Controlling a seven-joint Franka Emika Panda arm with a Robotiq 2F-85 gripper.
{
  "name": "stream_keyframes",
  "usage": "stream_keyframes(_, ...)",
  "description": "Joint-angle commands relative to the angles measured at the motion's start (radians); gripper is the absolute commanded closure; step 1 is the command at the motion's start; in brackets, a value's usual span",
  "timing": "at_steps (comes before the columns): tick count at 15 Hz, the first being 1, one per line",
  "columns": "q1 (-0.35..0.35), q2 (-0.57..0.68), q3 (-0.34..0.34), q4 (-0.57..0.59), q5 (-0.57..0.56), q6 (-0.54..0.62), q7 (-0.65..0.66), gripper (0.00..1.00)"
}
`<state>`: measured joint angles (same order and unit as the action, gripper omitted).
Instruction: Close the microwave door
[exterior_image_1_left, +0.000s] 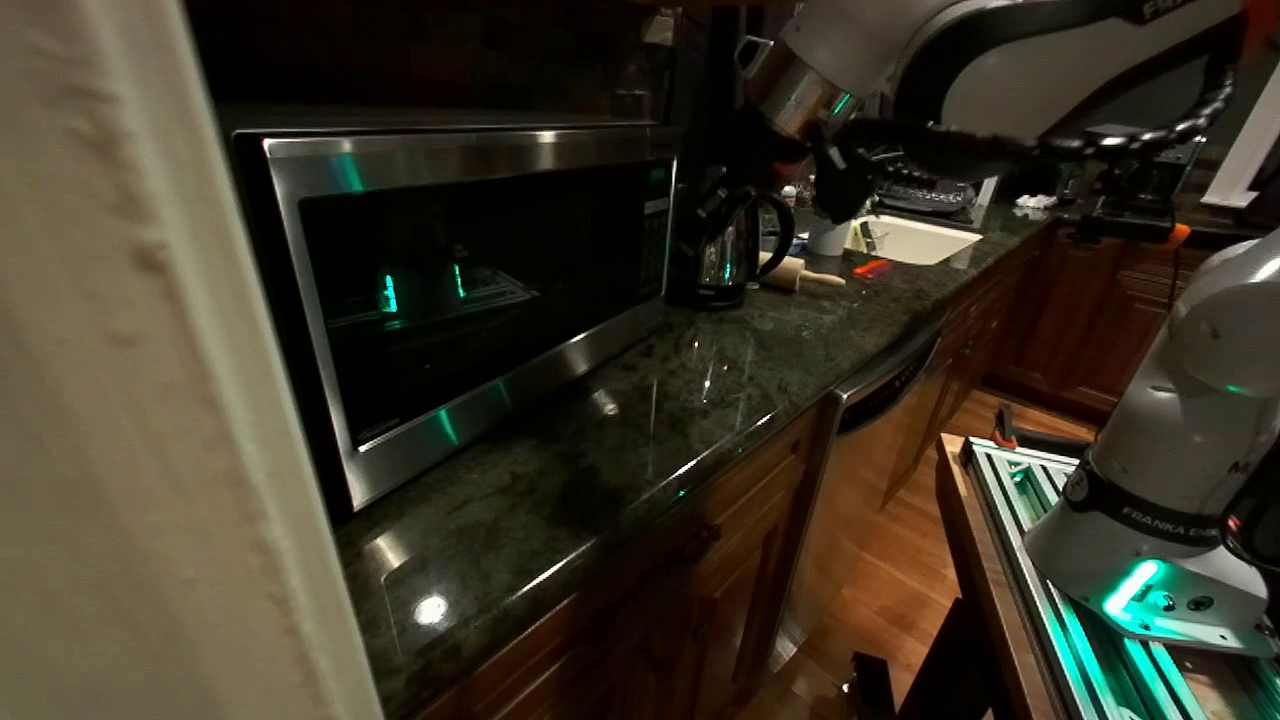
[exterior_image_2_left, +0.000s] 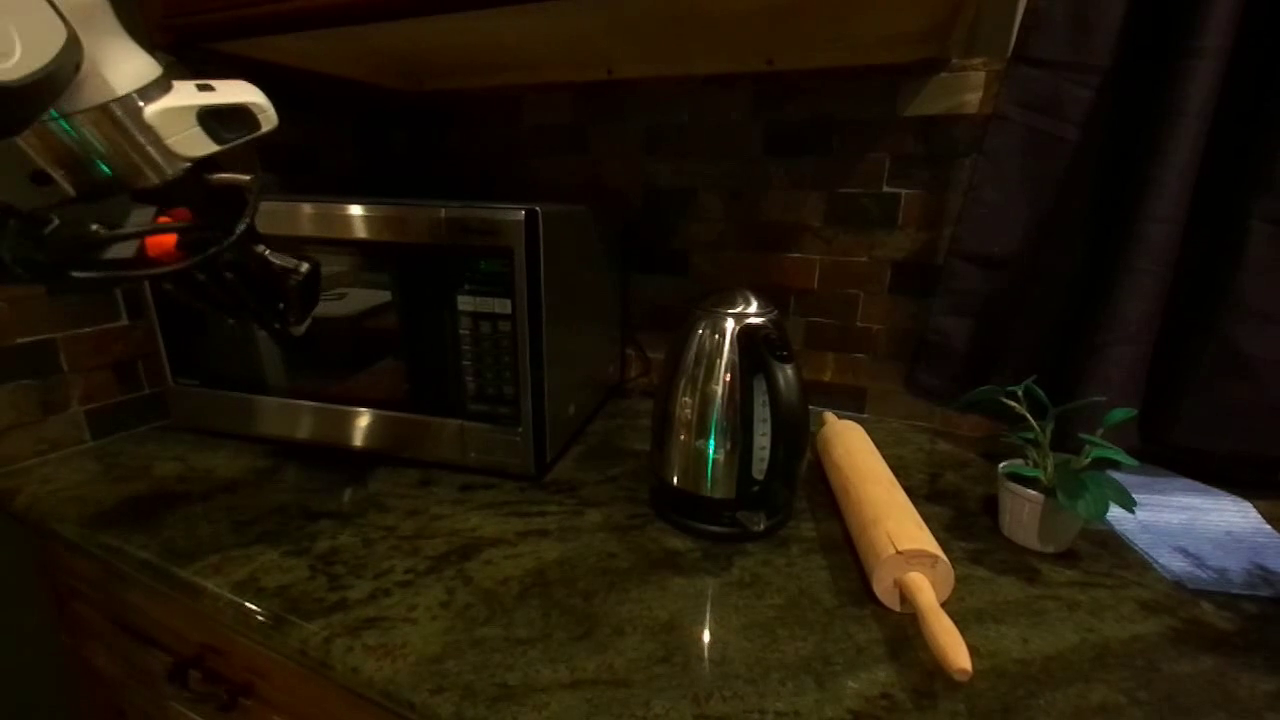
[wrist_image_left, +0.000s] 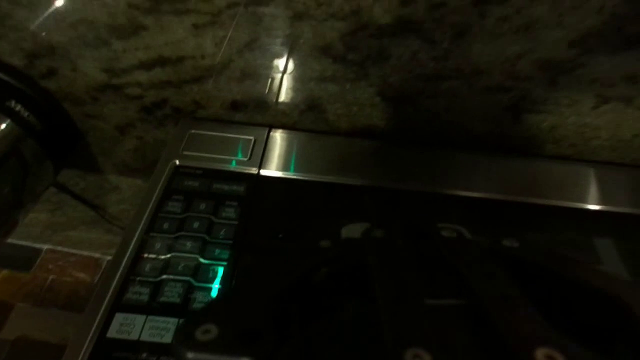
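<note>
A microwave door (exterior_image_1_left: 480, 310), dark glass banded in brushed steel, sits closed on its microwave (exterior_image_2_left: 575, 340), which stands on a mottled green stone countertop (exterior_image_2_left: 400, 560). In the wrist view, a thin seam parts the door's lower steel band from the panel holding the keypad (wrist_image_left: 190, 240), the two lying flush, with green light glinting on both. The dark gripper (exterior_image_2_left: 300, 305) hangs in front of the glass, apart from it, at the end of a white robot arm (exterior_image_1_left: 1160, 440) mounted on a wood-edged, metal-railed stand (exterior_image_1_left: 1040, 590). Deep shadow swallows the tool: how wide its grip stands, and whether it has hold of anything, cannot be told. On the microwave's keypad side, a steel kettle (exterior_image_2_left: 700, 420) with a black handle stands upright nearby, and just beside it a wooden rolling pin (exterior_image_2_left: 885, 515) lies on the stone. Beyond the rolling pin, a small potted plant (exterior_image_2_left: 1038, 515) stands next to a flat, pale blue piece (exterior_image_2_left: 1195, 530) whose material is unclear. Brick-patterned tiles (exterior_image_2_left: 840, 295) rise behind, and a dark curtain (exterior_image_2_left: 1130, 230) hangs in back of the plant. Below the counter, wooden cabinets (exterior_image_1_left: 740, 590) flank a steel-fronted appliance (exterior_image_1_left: 860, 480), and a wooden floor (exterior_image_1_left: 920, 510) shows beside the stand.
</note>
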<state>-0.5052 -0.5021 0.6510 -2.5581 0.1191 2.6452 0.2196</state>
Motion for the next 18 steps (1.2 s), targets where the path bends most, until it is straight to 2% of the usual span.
stream_keyframes(1, 0.264, -0.002, -0.263, 0.025, -0.008, -0.171, 0.005, 0.53)
stream_keyframes(4, 0.399, -0.050, -0.408, 0.026, 0.005, -0.277, -0.003, 0.31)
stream_keyframes(8, 0.489, -0.107, -0.499, 0.028, 0.017, -0.379, -0.002, 0.02)
stream_keyframes(9, 0.506, -0.120, -0.513, 0.036, 0.021, -0.422, -0.009, 0.00)
stream_keyframes(12, 0.506, -0.148, -0.502, 0.047, -0.013, -0.489, 0.029, 0.00)
stream_keyframes(13, 0.506, -0.122, -0.506, 0.046, -0.012, -0.439, 0.015, 0.00)
stream_keyframes(18, 0.509, -0.138, -0.505, 0.047, -0.011, -0.458, 0.018, 0.00)
